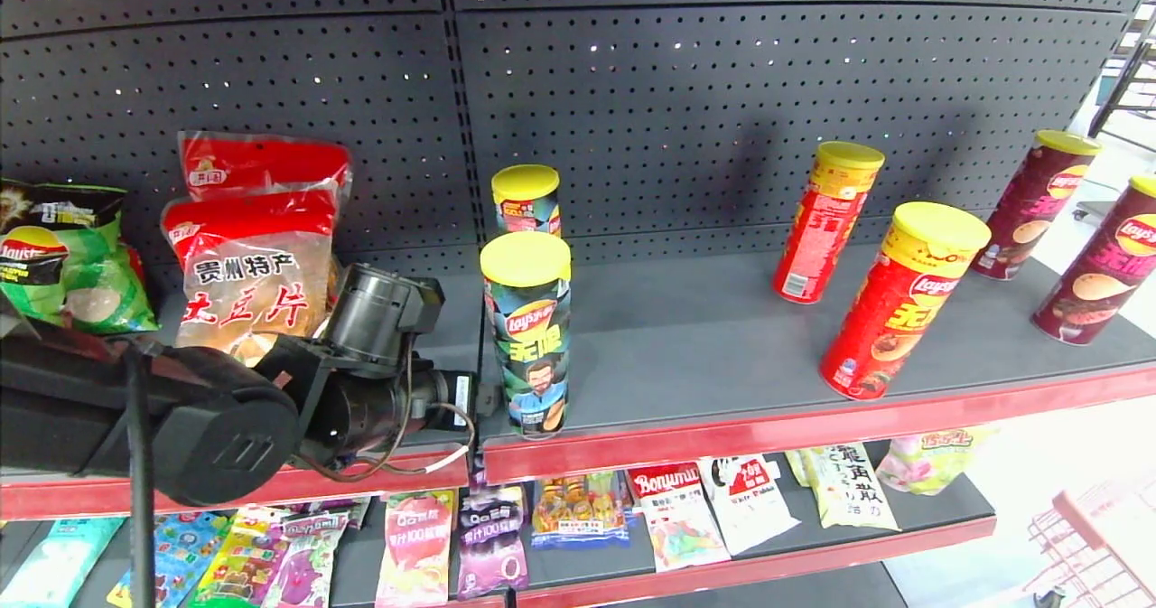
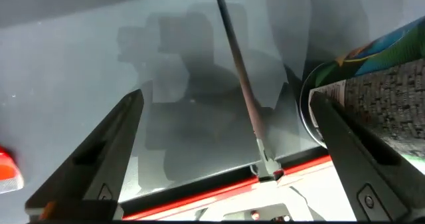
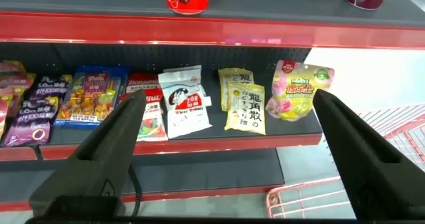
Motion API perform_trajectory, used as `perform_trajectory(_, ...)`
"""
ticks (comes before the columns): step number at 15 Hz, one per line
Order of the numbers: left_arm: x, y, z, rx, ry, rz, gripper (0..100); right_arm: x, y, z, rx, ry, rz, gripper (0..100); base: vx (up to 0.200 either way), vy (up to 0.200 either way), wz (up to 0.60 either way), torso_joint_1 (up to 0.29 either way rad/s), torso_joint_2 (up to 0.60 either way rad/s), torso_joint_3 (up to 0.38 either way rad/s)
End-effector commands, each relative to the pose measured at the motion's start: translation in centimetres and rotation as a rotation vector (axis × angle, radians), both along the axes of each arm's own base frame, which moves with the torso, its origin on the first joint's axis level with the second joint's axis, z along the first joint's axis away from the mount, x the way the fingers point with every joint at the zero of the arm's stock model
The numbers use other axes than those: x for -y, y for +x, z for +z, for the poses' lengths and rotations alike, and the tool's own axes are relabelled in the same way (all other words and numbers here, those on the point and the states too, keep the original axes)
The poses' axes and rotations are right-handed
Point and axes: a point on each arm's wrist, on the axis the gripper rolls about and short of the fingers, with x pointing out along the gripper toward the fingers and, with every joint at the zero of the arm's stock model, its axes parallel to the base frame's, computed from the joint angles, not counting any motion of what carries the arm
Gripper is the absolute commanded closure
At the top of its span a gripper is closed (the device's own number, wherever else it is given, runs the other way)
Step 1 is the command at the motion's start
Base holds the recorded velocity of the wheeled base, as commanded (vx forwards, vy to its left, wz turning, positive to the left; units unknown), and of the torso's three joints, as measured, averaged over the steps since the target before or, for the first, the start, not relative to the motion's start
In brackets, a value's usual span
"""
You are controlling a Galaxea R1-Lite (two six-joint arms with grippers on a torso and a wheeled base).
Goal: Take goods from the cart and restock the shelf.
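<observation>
Left end effector (image 2: 226, 96) gapes beside the green can (image 1: 528, 337) — perhaps touching it.

We find the widest bare stretch of the upper shelf (image 1: 686, 337) at the centre of the frame, between the blue can (image 1: 526, 337) at the front edge and the red can (image 1: 903, 301) right of centre. A second blue can (image 1: 526, 197) and a second red can (image 1: 826, 219) narrow that gap toward the pegboard (image 1: 686, 120). At left, the red bags (image 1: 253, 256) and the green bag (image 1: 63, 256) crowd the deck. A maroon can (image 1: 1034, 201) and a second maroon can (image 1: 1097, 265) close the far right. Our left gripper (image 2: 226, 151) stands spread over bare deck, the blue can just beside one finger.
</observation>
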Motion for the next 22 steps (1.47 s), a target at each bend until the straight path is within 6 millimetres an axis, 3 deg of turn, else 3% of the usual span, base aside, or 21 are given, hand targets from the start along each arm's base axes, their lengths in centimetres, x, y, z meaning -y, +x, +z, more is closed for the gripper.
perform_trajectory(1, 0.0, 0.1, -0.1, -0.003, 0.002, 0.001, 0, 0.0, 0.0, 0.0, -0.003, 0.000, 0.001, 0, 0.000, 0.000, 0.00, 0.000, 0.00, 0.000)
perform_trajectory(9, 0.1, 0.4, -0.4, -0.006, 0.006, 0.005, 0, 0.0, -0.3, -0.3, -0.020, 0.000, 0.002, 0, 0.000, 0.000, 0.00, 0.000, 0.00, 0.000)
perform_trajectory(12, -1.0, -0.6, -0.1, -0.010, 0.008, 0.023, 0, 0.0, -0.1, -0.1, -0.043, -0.002, 0.016, 0, 0.000, 0.000, 0.00, 0.000, 0.00, 0.000)
perform_trajectory(14, -2.7, -3.0, 0.6, -0.001, 0.009, 0.037, 0, -0.1, 0.3, 0.4, -0.077, -0.002, 0.041, 0, 0.000, 0.000, 0.00, 0.000, 0.00, 0.000)
perform_trajectory(16, -5.7, -7.1, 1.6, 0.026, 0.010, 0.064, 0, -0.3, 1.2, 0.6, -0.148, 0.008, 0.104, 0, 0.000, 0.000, 0.00, 0.000, 0.00, 0.000)
perform_trajectory(20, -9.0, -13.7, 2.8, 0.000, 0.103, -0.002, 0, -0.6, 1.4, 0.4, -0.195, 0.033, 0.214, 0, 0.000, 0.000, 0.00, 0.000, 0.00, 0.000)
perform_trajectory(22, -9.8, -15.2, 3.5, -0.004, 0.143, -0.031, 0, -0.6, 1.4, 0.3, -0.201, 0.034, 0.210, 0, 0.000, 0.000, 0.00, 0.000, 0.00, 0.000)
